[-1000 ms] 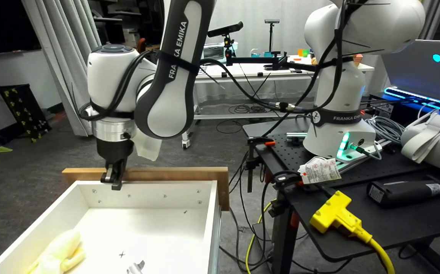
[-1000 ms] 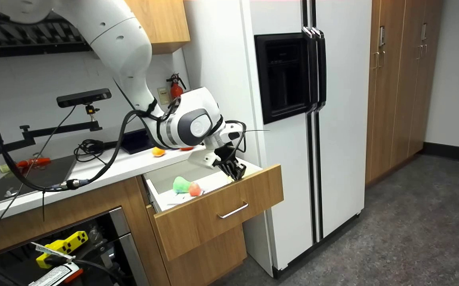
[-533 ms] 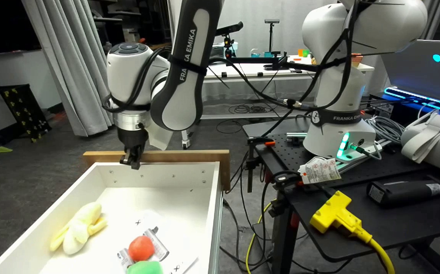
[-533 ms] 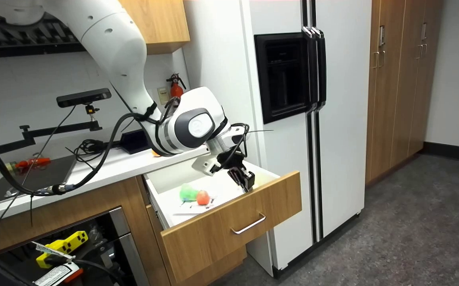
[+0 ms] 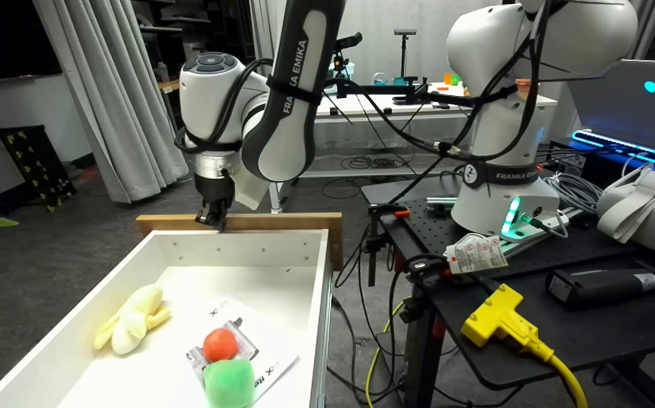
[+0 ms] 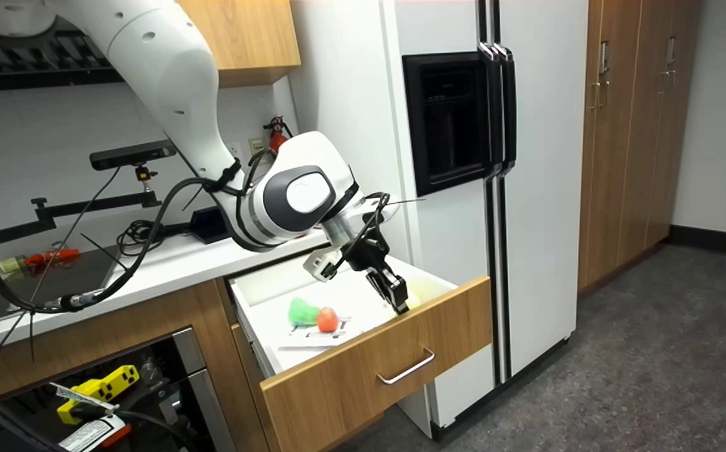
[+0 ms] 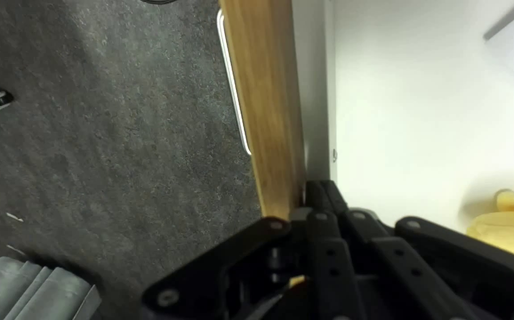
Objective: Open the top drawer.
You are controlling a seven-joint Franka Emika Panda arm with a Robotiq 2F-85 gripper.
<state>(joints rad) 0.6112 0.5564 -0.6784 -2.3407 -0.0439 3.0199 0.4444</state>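
While the gripper (image 7: pixel 327 195) points down at the front edge of the top drawer (image 5: pixel 239 255), its two fingers (image 7: pixel 323 233) are pressed together along their length. Their tips sit on the inner side of the wooden front (image 6: pixel 338 398), just beside it, though whether they actually touch it cannot be told. On the outer face of that front is a silvery bar handle (image 6: pixel 409 371). The drawer itself stands well open, out from its cabinet (image 6: pixel 217 326) below a white countertop (image 6: pixel 187 267) and beside a white refrigerator (image 6: pixel 545 157). On its white bottom, toward the refrigerator side, lies a yellow plush toy (image 5: pixel 135 318); nearer the opposite side an orange-red ball (image 5: pixel 220 344) and a rounded green thing (image 5: pixel 229 383) sit next to each other, with a printed white sheet (image 5: pixel 275 362) beside or under them, which of the two is hard to say. Above the gripper, the white arm (image 5: pixel 205 105) is bent over the drawer's front; its base (image 5: pixel 486 212) stands by a black table (image 5: pixel 605 340), where a yellow power block (image 5: pixel 497 314) lies near the edge. Farther off, in an exterior view, a grey curtain (image 5: pixel 112 102) hangs beside a dark floor (image 5: pixel 67 272).
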